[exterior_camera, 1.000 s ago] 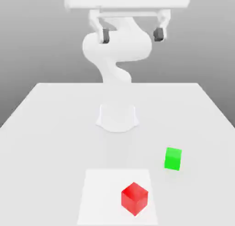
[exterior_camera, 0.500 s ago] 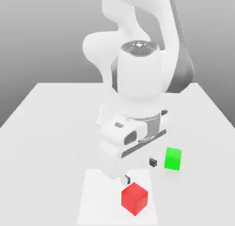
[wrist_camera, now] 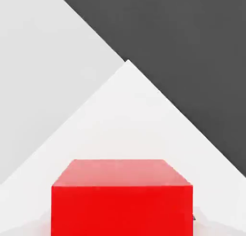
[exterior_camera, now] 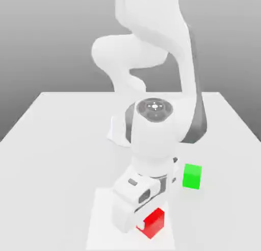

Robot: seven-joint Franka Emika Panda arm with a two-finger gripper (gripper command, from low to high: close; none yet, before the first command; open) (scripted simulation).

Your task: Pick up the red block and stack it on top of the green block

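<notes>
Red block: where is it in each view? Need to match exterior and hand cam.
Exterior view: the red block sits low and center, partly covered by the robot hand, on the lighter square patch of the table.
Hand view: it sits low and center, close up, broad face toward the camera.
Shared landmark: the lighter square patch under the block.

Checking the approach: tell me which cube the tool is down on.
The red block, under the hand at the table's near edge; the green block stands apart, untouched.
</notes>
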